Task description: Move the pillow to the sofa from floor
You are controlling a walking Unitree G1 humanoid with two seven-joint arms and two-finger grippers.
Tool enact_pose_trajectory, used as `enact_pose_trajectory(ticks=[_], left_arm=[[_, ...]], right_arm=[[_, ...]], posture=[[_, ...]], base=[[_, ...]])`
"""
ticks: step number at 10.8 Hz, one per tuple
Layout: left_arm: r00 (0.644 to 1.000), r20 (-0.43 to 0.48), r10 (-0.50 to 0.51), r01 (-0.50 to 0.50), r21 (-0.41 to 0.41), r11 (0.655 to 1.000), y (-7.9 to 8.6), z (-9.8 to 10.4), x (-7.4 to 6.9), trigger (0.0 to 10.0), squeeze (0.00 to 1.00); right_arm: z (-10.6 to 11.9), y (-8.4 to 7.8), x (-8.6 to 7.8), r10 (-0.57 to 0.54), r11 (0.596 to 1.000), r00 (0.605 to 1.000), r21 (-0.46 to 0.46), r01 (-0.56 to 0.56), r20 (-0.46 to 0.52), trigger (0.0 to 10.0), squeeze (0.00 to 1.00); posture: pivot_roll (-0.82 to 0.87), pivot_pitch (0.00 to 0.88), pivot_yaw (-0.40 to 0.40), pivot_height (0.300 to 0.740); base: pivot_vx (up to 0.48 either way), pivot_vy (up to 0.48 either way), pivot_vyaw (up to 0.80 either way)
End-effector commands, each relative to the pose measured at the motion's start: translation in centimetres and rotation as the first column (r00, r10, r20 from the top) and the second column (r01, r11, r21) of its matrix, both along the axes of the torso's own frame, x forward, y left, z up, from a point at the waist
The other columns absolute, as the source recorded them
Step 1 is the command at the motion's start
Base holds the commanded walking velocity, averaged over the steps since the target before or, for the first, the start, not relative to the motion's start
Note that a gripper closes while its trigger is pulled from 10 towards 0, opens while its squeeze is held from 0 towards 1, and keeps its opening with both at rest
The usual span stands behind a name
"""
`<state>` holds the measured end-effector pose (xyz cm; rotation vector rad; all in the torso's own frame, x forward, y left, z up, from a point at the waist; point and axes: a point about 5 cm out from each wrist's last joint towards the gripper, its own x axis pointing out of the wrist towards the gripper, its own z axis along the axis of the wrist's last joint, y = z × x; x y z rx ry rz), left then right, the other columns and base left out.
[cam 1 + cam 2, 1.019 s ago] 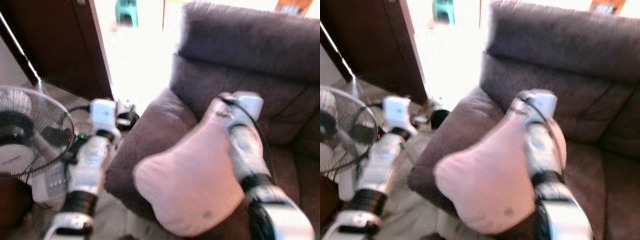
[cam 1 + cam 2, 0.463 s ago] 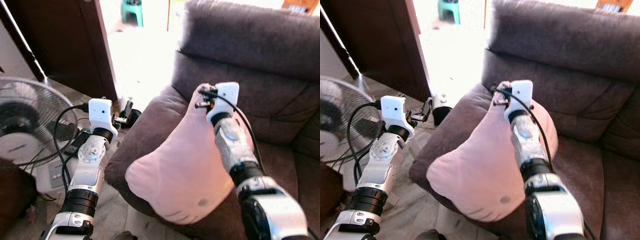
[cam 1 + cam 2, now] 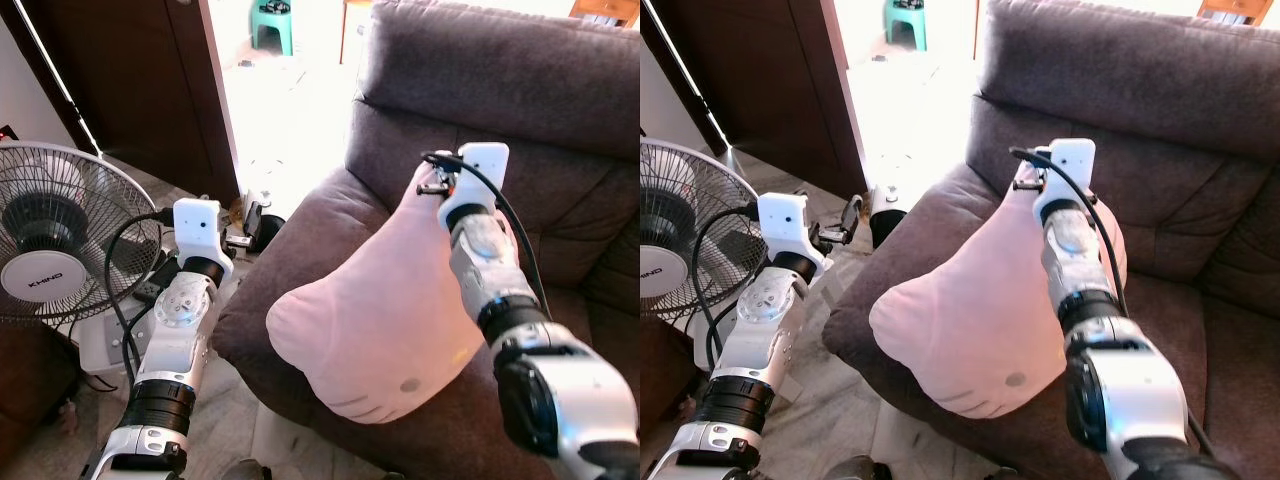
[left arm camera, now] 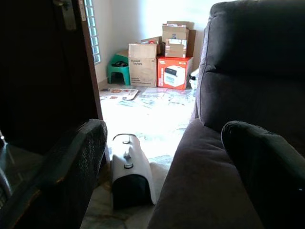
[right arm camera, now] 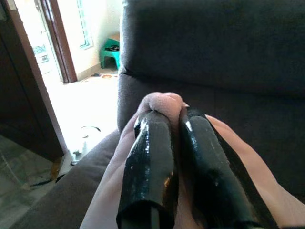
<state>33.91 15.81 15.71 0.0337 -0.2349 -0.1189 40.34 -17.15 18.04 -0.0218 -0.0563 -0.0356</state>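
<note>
Pink pillow [image 3: 375, 315] pinched at its top corner by the right gripper [image 5: 174, 114], hung below it over the sofa [image 3: 500, 90] seat, left gripper [image 4: 162, 157] held apart beside the armrest

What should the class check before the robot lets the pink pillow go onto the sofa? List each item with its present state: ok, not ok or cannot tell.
1. Right gripper pinching a corner of the pink pillow: ok, fingers shut on the fabric.
2. Pillow off the floor: ok, it hangs over the sofa's seat.
3. Pillow over the sofa seat: ok, most of it hangs above the seat.
4. Pillow resting on the sofa with its weight borne: cannot tell.
5. Left gripper out of the way: ok, open, beside the armrest.
6. Standing fan away from the pillow: ok.
</note>
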Motion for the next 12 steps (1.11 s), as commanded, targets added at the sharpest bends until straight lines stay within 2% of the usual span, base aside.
enact_pose_trajectory(ticks=[1,3,4,5,7,8,11,12], left_arm=[[1.0,0.013,0.019,-0.019,-0.002,1.0,0.5,0.3,-0.1,10.0,0.0],[0.999,0.017,0.033,-0.032,-0.004,0.999,0.7,0.3,-0.3,10.0,0.0],[0.999,0.017,0.039,-0.039,-0.005,0.999,0.8,0.3,-0.4,10.0,0.0],[0.999,0.005,0.04,-0.04,-0.005,0.999,0.8,0.0,-0.7,10.0,0.0],[1.0,-0.016,0.026,-0.026,0.003,1.0,0.7,-0.5,-1.2,10.0,0.0],[0.999,-0.024,0.024,-0.024,0.007,1.0,0.7,-0.7,-1.4,10.0,0.0],[0.999,-0.034,0.028,-0.027,0.015,1.0,0.9,-0.9,-1.7,10.0,0.0],[0.999,-0.033,0.029,-0.029,0.016,0.999,0.9,-0.8,-1.6,10.0,0.0]], right_arm=[[5.3,0.5,1.1,0.007,1.0,0.986,0.002,-0.008,0.169,10.0,0.0],[7.5,1.2,1.7,0.013,1.0,0.983,0.005,-0.014,0.185,10.0,0.0],[8.0,1.7,1.9,0.022,1.0,0.983,0.003,-0.023,0.181,10.0,0.0],[7.1,3.2,2.1,0.073,0.997,0.992,0.029,-0.076,0.107,10.0,0.0],[3.9,4.8,1.6,0.111,0.994,0.994,0.002,-0.111,0.009,10.0,0.0],[2.5,4.7,1.3,0.097,0.995,0.995,0.008,-0.097,-0.025,10.0,0.0],[0.3,4.3,0.8,0.061,0.998,0.994,0.019,-0.059,-0.087,10.0,0.0],[-0.8,3.6,0.6,0.009,1.0,0.99,0.012,-0.008,-0.139,10.0,0.0]], posture=[[0.11,0.073,-0.014,0.719],[0.12,0.075,-0.02,0.719],[0.12,0.08,-0.023,0.719],[0.14,0.092,-0.031,0.719],[0.16,0.108,-0.04,0.719],[0.16,0.115,-0.04,0.719],[0.16,0.122,-0.042,0.719],[0.17,0.122,-0.043,0.719]], base=[[0.0,0.0,0.0],[0.0,0.0,0.0],[0.0,0.0,0.0],[0.0,0.0,0.0],[0.0,0.0,0.0],[0.0,0.0,0.0],[0.0,0.0,0.0],[0.0,0.0,0.0]])
